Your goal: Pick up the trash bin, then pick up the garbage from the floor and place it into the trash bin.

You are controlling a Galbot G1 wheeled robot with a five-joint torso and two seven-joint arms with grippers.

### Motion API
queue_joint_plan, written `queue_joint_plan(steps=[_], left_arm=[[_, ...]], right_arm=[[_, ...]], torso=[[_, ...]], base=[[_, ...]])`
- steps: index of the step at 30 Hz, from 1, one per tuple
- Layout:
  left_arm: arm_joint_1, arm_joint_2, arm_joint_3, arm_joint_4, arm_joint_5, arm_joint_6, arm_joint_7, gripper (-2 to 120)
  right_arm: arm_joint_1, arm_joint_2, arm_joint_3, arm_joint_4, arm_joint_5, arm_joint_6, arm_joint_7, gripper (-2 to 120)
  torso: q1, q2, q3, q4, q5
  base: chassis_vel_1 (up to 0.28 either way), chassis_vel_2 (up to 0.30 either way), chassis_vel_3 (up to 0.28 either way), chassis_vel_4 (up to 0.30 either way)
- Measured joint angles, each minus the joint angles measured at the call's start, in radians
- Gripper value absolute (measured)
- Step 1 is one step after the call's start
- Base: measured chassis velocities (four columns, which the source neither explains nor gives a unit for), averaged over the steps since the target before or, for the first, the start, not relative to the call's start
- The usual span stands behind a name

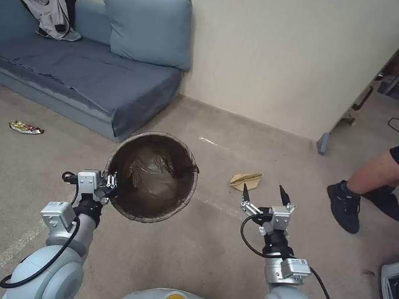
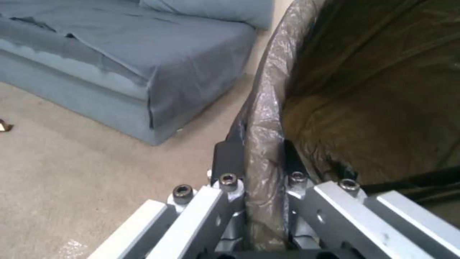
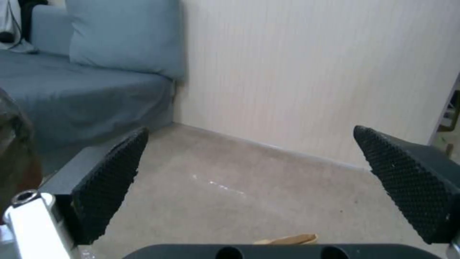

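Up off the carpet, the trash bin (image 1: 154,178) hangs tilted so its bag-lined mouth faces the head camera, held by the left gripper (image 1: 111,187), whose jaws are clamped on the near-left part of the rim. From the left wrist, one finger sits outside the bagged rim (image 2: 261,118) and the other inside it, with the plastic liner pinched between them. The bin's inside shows only the dark, crumpled liner.

The right gripper (image 1: 264,194) is raised beside the bin, apart from it, with its black-tipped fingers (image 3: 113,180) spread wide and nothing between them. Just beyond it on the floor lies a tan folded paper (image 1: 246,180), whose edge peeks into the right wrist view (image 3: 287,239) below the open fingers. A yellow snack wrapper (image 1: 25,128) lies well to the left, near the foot of the blue sofa (image 1: 80,75).

The sofa carries a blue cushion (image 1: 148,27) and a grey jacket (image 1: 46,1). A cream wall panel (image 1: 275,50) stands behind the paper. At the right a person's leg and black shoe (image 1: 344,205) are on the carpet, near the paper but not touching it.
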Motion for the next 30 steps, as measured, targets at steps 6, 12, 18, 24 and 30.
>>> queue_joint_plan(steps=[6,12,18,24,30], left_arm=[[0.005,0.0,-0.001,0.0,0.005,0.0,0.002,2],[0.01,-0.001,0.0,-0.001,0.015,-0.003,0.008,2],[0.014,0.001,-0.001,-0.001,0.018,-0.003,0.011,2],[0.013,0.004,-0.002,0.0,0.019,-0.003,0.011,2],[0.009,0.006,-0.003,0.005,0.019,-0.003,0.013,2]], right_arm=[[-0.002,0.0,-0.001,0.0,-0.001,0.003,-0.001,100],[-0.004,-0.003,0.0,-0.002,-0.001,0.006,-0.001,100],[-0.002,-0.001,-0.001,-0.009,-0.001,0.007,-0.004,100],[-0.001,-0.001,-0.001,-0.016,-0.002,0.01,-0.005,100],[0.004,-0.001,0.0,-0.023,-0.002,0.011,-0.005,100]], torso=[[0.0,0.0,0.0,0.0001,0.0],[0.0,0.0,0.0,0.0,0.0],[0.0,0.0,0.0,0.0,0.0],[0.0,0.0,0.0,0.0002,0.0],[0.0,0.0,0.0,-0.0001,0.0]], base=[[0.0,0.0,0.0,0.0],[-0.038,0.036,0.038,-0.041],[-0.058,0.062,0.061,-0.07],[-0.056,0.069,0.067,-0.059],[-0.089,0.072,0.079,-0.083]])
